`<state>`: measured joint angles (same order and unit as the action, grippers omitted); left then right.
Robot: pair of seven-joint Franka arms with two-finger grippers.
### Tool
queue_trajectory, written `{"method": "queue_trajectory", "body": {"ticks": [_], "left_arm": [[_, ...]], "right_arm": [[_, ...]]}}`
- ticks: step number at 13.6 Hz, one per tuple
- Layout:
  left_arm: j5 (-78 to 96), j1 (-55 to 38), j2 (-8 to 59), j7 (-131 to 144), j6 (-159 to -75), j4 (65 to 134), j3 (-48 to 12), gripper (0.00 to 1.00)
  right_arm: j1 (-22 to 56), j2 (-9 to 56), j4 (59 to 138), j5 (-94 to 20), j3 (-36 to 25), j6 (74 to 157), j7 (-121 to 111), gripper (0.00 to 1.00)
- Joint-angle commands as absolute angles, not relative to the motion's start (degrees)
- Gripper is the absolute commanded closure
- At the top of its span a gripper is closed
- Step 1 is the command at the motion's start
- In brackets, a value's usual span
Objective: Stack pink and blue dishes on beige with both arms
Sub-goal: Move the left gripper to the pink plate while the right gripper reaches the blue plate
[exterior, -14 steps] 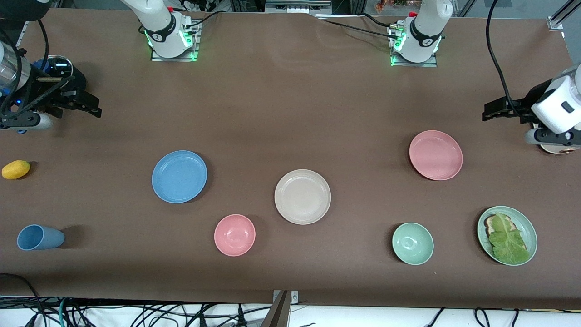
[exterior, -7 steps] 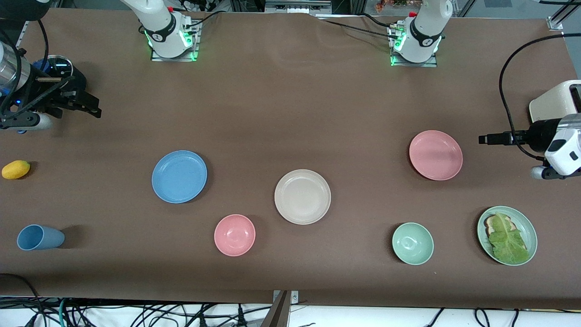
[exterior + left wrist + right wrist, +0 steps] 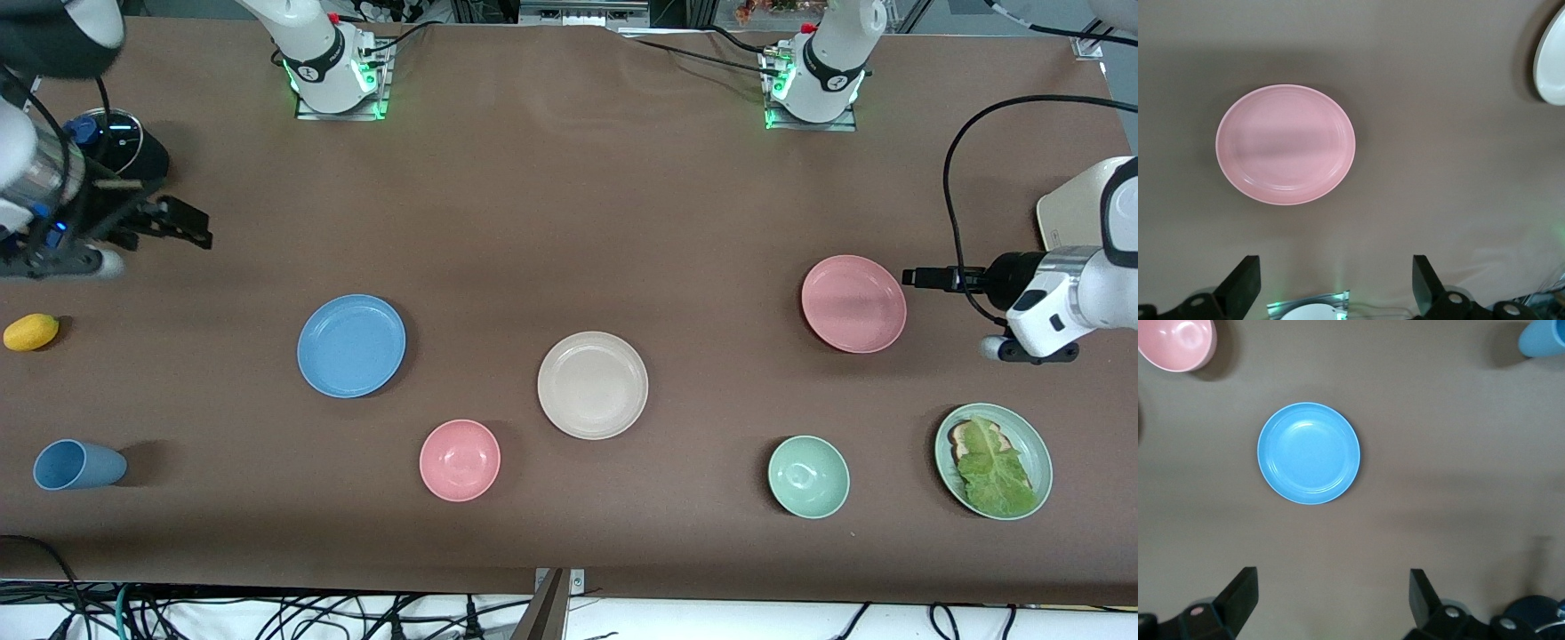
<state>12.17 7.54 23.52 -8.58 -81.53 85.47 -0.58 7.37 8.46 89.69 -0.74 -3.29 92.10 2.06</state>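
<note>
Nothing was stacked yet, folks. Along the counter's [image 3: 569, 222] front edge sat the bystanders: a sky-blue plastic cup [image 3: 76, 465] on its side toward the right arm's end, a small deep pink bowl [image 3: 460, 460], a mint-green bowl [image 3: 808, 476], and a pale green plate with lettuce [image 3: 993, 460] toward the left arm's end.

A step farther from the camera, the wide cream-beige matte plate [image 3: 592, 385] lay bare at mid-counter, the target with nothing on it. The wide sky-blue matte plate [image 3: 351, 345] rested flat, well apart from it toward the right arm's end. The wide pale pink matte plate [image 3: 853, 303] lay flat toward the left arm's end, a touch farther back. Both lifts and both placements were left to do, by my judgement.

The left claw [image 3: 925, 277] hung just beside the pink plate's rim, the forearm stretched level in from the counter's end; its wrist view showed the fingers [image 3: 1245, 283] spread wide and empty, the plate squarely ahead. The right claw [image 3: 178, 222] hovered over bare counter near that arm's end, well apart from the blue plate, fingers [image 3: 1241, 593] likewise wide and holding nothing.
</note>
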Motion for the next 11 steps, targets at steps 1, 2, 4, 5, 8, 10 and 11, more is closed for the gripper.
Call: {"method": "queue_trajectory", "body": {"ticks": [1, 2, 4, 5, 8, 10, 11], "left_arm": [[8.71, 8.08, 25.49, -13.61, -85.49, 86.91, -0.53, 0.0], [7.83, 8.43, 25.4, -16.32, -89.0, 89.1, -0.44, 0.0], [7.73, 10.36, 25.4, -19.59, -93.24, 92.36, -0.35, 0.0], [7.73, 11.07, 25.31, -20.03, -94.99, 93.59, -0.44, 0.0], [8.08, 13.7, 25.31, -25.65, -102.28, 98.33, -0.44, 0.0], [8.79, 15.02, 25.31, -27.77, -106.42, 101.76, -0.35, 0.0], [9.49, 15.81, 25.31, -27.86, -108.09, 103.17, -0.35, 0.0]], "right_arm": [[7.56, 10.63, 86.84, -0.79, -3.25, 91.49, 1.5, 0.0], [7.56, 11.07, 86.84, -0.79, -3.25, 91.41, 1.49, 0.0], [7.56, 12.82, 86.75, -0.79, -3.34, 91.41, 1.58, 0.0], [7.56, 13.79, 86.49, -0.88, -3.34, 90.88, 1.58, 0.0], [7.73, 15.9, 86.57, -0.79, -3.25, 90.71, 1.76, 0.0], [8.09, 16.08, 86.75, -0.79, -3.16, 91.23, 1.76, 0.0], [8.09, 16.43, 86.75, -0.7, -3.25, 91.32, 1.76, 0.0]]}}
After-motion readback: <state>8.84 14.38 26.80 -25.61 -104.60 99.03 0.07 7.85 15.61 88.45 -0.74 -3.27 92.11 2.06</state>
